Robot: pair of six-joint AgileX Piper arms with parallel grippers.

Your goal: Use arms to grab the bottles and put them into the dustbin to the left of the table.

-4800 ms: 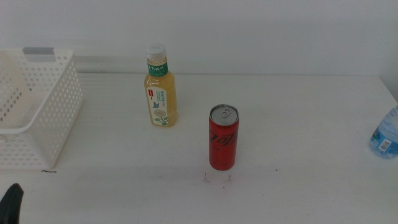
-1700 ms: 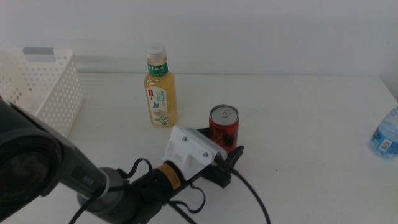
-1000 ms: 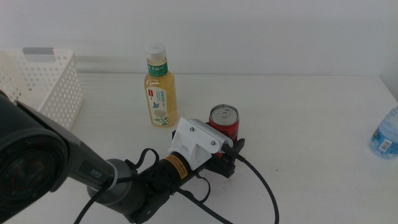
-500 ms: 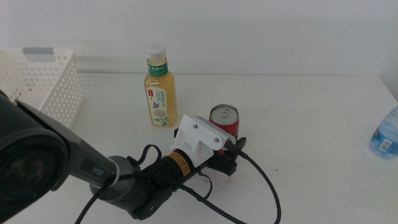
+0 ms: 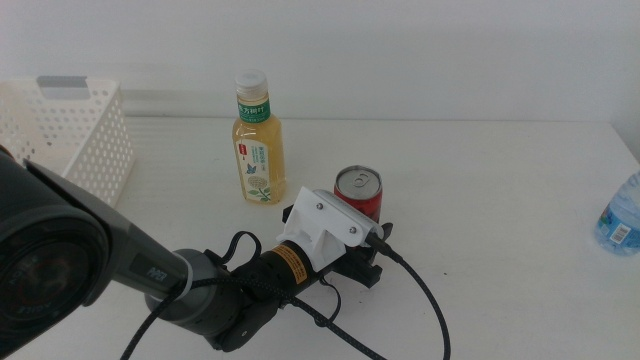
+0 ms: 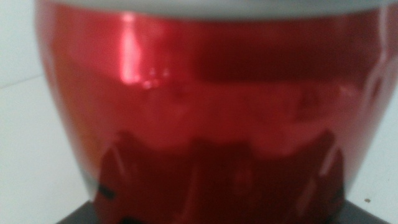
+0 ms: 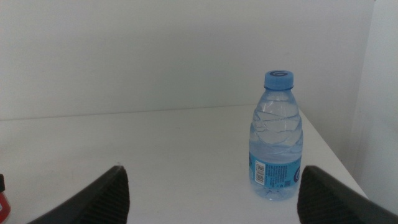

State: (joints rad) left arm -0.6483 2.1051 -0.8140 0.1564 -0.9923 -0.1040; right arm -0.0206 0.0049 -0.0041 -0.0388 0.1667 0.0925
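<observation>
1. The red can stands mid-tabletop, with the left tool at its base, grip state unclear (it fills the wrist view).
2. The can's top has shifted slightly left.
3. Beside the can: tea bottle; farther left, the dustbin.
4. The right tool, jaws apart, faces the water bottle.

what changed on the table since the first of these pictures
The left arm came in from the left side, and its gripper closed in around the base of the slim red soda can, which now looks shifted slightly left and perhaps lifted. The yellow tea bottle, clear water bottle and white perforated dustbin stayed put. The right gripper waits, fingers open.
</observation>
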